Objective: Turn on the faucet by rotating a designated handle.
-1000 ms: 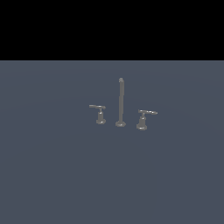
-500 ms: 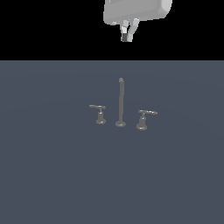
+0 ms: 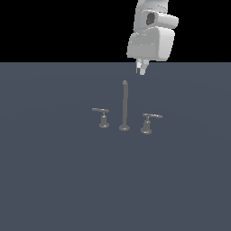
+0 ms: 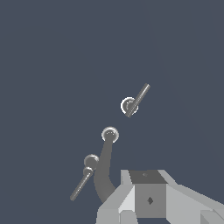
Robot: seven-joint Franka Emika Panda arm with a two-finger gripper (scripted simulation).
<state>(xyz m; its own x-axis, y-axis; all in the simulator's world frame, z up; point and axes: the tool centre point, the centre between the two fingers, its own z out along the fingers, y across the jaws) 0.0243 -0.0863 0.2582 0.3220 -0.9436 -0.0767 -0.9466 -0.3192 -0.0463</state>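
Observation:
The faucet [image 3: 124, 108] is a dull-grey set on the flat grey floor: a tall thin spout post with a round foot and two short lever handles. The handle [image 3: 149, 122], with the wider flared base, stands on the exterior view's right of the post. The smaller twin handle [image 3: 103, 117] stands on the left. My gripper [image 3: 141, 68] hangs high above and behind the set, between the post and the handle, touching nothing. Its fingers look closed and empty. The wrist view shows the gripper [image 4: 146, 183], the post's foot [image 4: 110, 134], the handle [image 4: 130, 105] and the twin [image 4: 89, 162].
The white arm body [image 3: 151, 40] reaches down from the top of the exterior view. The floor [image 3: 54, 180] is flat and plain grey, with nothing on it but the faucet set.
The arm has come down into the exterior view from the top. One second ago it was out of view. The faucet and its handles have not moved.

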